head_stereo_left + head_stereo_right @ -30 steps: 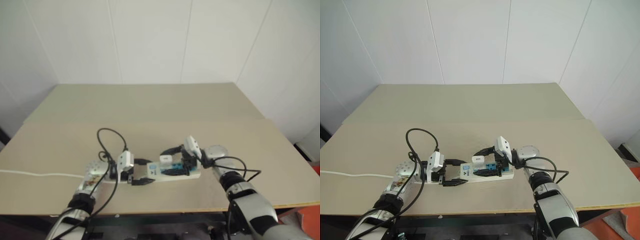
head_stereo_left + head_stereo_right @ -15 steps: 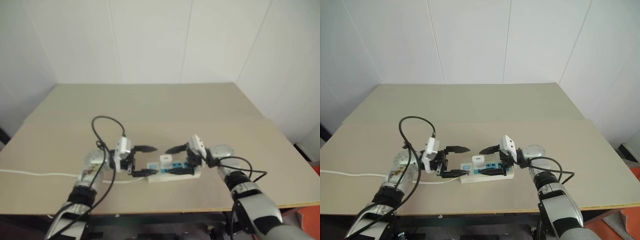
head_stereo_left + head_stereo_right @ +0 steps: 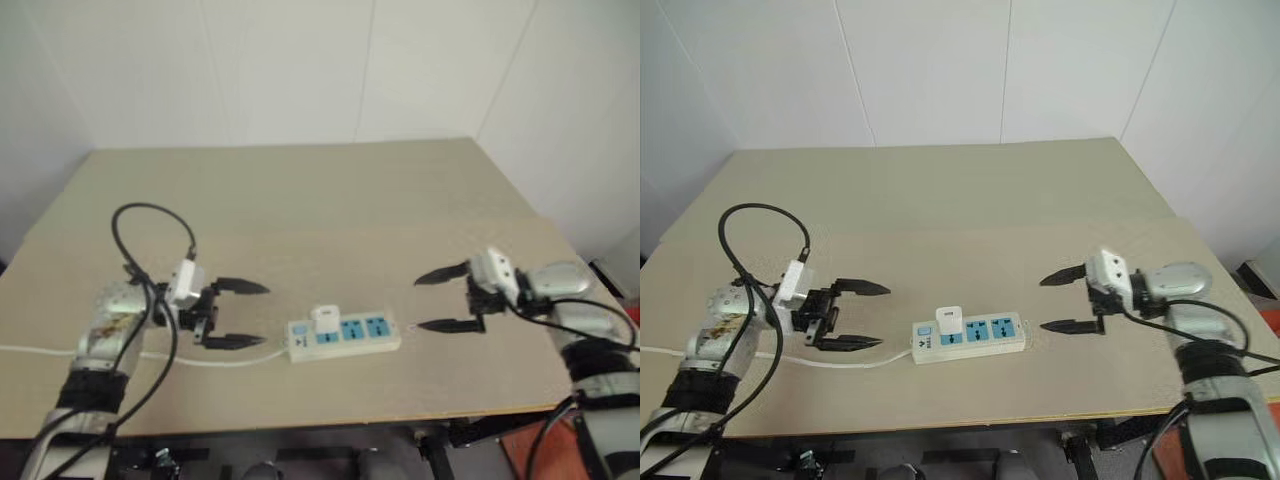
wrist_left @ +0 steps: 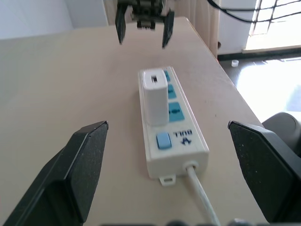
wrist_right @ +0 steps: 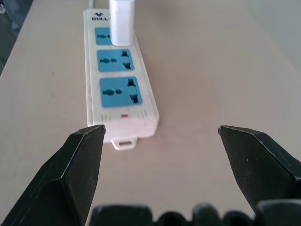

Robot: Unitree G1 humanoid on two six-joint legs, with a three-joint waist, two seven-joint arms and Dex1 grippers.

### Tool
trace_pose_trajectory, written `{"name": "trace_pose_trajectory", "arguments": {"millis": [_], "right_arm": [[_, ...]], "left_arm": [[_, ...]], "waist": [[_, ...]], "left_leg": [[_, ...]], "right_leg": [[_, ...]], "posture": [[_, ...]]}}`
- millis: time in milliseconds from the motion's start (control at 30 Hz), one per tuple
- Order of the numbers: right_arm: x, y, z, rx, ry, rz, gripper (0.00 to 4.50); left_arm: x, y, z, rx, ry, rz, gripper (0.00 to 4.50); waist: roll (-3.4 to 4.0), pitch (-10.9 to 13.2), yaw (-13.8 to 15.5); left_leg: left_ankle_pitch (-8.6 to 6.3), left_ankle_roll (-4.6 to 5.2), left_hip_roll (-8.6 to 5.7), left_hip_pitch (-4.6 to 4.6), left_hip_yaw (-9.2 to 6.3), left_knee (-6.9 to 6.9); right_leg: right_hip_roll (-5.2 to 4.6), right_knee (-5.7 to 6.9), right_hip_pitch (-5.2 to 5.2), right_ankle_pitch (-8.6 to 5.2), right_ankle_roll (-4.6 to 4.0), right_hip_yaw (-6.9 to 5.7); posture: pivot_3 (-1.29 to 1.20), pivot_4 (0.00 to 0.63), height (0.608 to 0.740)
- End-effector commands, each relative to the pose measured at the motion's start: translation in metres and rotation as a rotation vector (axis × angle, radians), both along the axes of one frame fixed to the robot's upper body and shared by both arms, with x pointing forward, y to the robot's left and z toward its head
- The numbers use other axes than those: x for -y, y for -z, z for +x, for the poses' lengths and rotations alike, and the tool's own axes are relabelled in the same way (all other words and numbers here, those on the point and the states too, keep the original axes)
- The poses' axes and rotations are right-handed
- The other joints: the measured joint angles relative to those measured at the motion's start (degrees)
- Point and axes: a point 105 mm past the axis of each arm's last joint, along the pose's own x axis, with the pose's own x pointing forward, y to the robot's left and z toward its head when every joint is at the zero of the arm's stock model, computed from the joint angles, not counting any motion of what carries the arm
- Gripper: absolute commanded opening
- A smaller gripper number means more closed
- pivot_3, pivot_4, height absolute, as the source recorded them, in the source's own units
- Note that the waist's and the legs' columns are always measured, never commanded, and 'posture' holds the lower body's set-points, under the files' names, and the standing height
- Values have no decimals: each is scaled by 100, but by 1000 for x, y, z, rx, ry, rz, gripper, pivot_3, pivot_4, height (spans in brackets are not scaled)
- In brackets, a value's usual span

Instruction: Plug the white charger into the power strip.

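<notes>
The power strip (image 3: 345, 333) lies flat near the table's front edge, its white cord (image 3: 120, 353) running off to the left. The white charger (image 3: 325, 319) stands upright in the socket nearest the cord end, and the other two blue sockets (image 5: 117, 92) are bare. My left gripper (image 3: 243, 314) hovers open to the left of the strip and points at it, nothing between its fingers (image 4: 87, 162). My right gripper (image 3: 1043, 304) hovers open to the right of the strip, also empty and facing it. Both are clear of the strip.
The tan table (image 3: 300, 200) is made of two boards with a seam across the middle, and its front edge (image 3: 970, 425) runs just below the strip. White walls close the back and right. An orange object (image 3: 1272, 335) sits on the floor at the right.
Both grippers have drawn away from the strip, left one leftward, right one rightward, both rising. The left jaws opened wider. The strip and charger stay put; the camera tilted down.
</notes>
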Motion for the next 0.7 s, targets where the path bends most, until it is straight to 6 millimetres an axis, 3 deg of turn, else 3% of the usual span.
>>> {"name": "trace_pose_trajectory", "arguments": {"millis": [33, 233, 400, 700], "right_arm": [[7, -18, -18, 21, -53, -67, 4500], [21, -15, -37, -50, -27, -135, 4500], [23, -7, -41, -73, -16, -154, 4500], [19, -13, -40, -57, -15, -150, 4500]], "left_arm": [[-13, -5, -3, 36, -5, 37, 4455], [-19, -4, -2, 41, -13, 50, 4455], [-14, 1, -6, 27, 3, 34, 4455], [-15, 0, -1, 33, -8, 39, 4455]], "waist": [[1, 9, 19], [-2, 23, 93], [-5, 30, 90], [-7, 38, 79]], "left_leg": [[0, 0, -1, -3, 0, 0], [0, 0, -3, -4, 6, 5], [0, 0, -3, -9, 6, 8], [0, -1, -2, -8, 4, 15]], "right_leg": [[-3, -2, 1, 0, 0, -1], [-6, -12, 8, 3, 9, -1], [-4, -12, 7, 3, 10, -1], [-2, -6, 7, 4, 9, -2]], "posture": [[0, 150, 740], [0, 150, 740], [0, 150, 740], [0, 150, 740]]}}
